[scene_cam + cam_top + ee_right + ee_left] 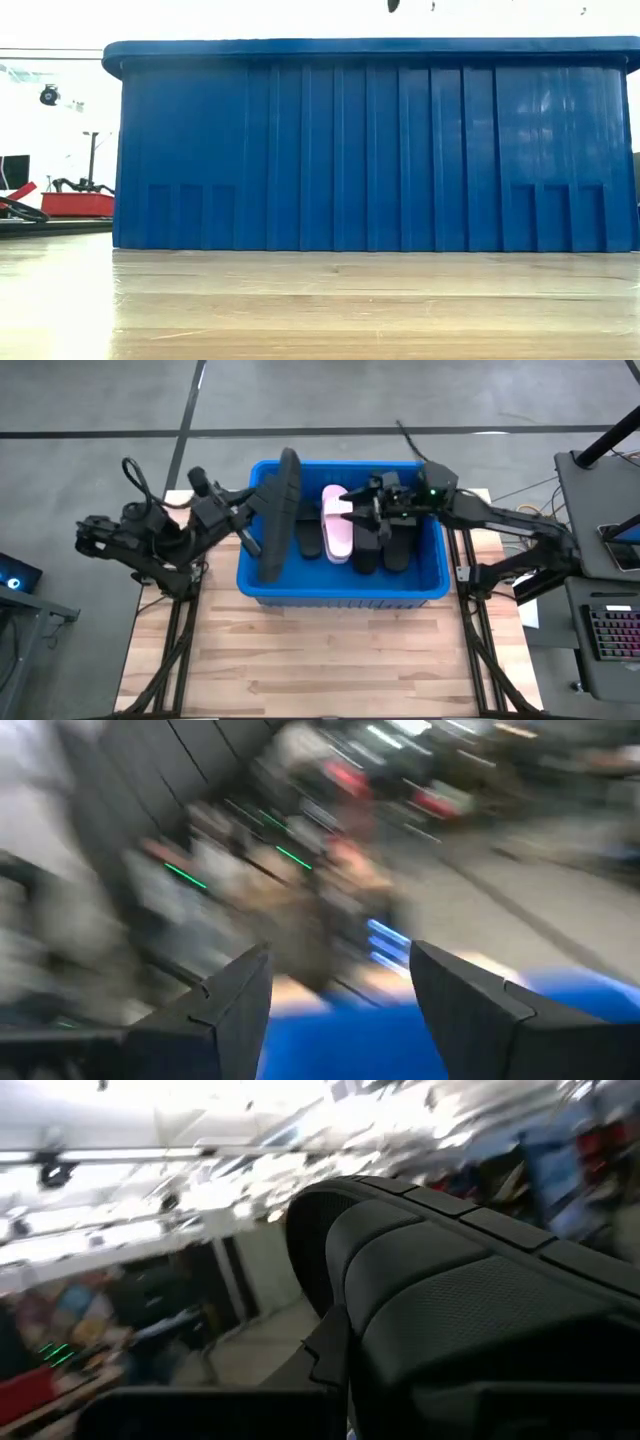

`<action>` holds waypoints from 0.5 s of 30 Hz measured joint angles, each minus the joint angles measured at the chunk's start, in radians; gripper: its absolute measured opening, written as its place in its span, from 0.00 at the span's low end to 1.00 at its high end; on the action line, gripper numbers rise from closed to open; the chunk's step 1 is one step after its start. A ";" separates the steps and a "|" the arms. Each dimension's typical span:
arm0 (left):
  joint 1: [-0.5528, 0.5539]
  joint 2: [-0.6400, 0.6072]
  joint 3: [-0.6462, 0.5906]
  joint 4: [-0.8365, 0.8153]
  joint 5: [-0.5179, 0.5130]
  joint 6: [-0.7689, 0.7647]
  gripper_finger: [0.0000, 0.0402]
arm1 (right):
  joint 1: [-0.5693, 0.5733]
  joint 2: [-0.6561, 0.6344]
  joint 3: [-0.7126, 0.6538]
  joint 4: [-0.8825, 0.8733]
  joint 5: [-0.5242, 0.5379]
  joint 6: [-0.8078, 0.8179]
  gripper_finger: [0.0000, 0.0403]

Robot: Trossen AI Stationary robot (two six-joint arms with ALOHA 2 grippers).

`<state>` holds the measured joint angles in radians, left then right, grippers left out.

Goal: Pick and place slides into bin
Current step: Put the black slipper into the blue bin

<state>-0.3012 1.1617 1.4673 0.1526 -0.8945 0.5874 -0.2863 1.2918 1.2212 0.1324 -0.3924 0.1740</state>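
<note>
A black slide (pixel 277 515) stands on edge over the left end of the bin (pixel 340 592), its sole turned outward and its length running from the far rim toward the near wall. The left gripper (pixel 250 510) clamps it from the left side, fingers closed on the slide; in the left wrist view the black slide (pixel 470 1290) fills the right and lower right of the picture. Inside the bin lie a pink slide (pixel 337 520) near the middle and black slides (pixel 385 545) just right of it, with one more black slide (pixel 309 543) between the pink one and the held one. The right gripper (pixel 362 510) hangs over the pink slide and its black neighbours; the right wrist view shows its two fingers (pixel 230 1005) spread apart with nothing between them, above blue plastic (pixel 340 1040). The bin sits at the far middle of the wooden table (pixel 320 660), and its blue wall (pixel 370 150) fills the low view.
</note>
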 joint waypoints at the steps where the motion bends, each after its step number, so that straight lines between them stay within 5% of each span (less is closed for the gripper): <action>1: 0.000 -0.009 0.000 -0.027 -0.027 -0.003 0.00 | 0.020 -0.020 0.035 -0.144 0.113 -0.079 0.55; 4: 0.001 -0.018 0.000 -0.112 -0.074 -0.004 0.00 | 0.090 -0.050 0.137 -0.465 0.458 -0.218 0.54; 7: 0.022 0.007 0.000 -0.195 -0.086 -0.004 0.00 | 0.149 -0.062 0.217 -0.654 0.680 -0.235 0.54; 11: 0.070 0.057 -0.001 -0.288 -0.087 -0.004 0.00 | 0.198 -0.069 0.282 -0.816 0.844 -0.131 0.54; 15: 0.128 0.131 0.011 -0.326 -0.089 0.018 0.00 | 0.220 -0.073 0.300 -0.927 0.883 -0.018 0.54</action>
<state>-0.1735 1.2922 1.4780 -0.1731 -0.9838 0.6052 -0.0663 1.2186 1.5211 -0.7950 0.4907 0.1562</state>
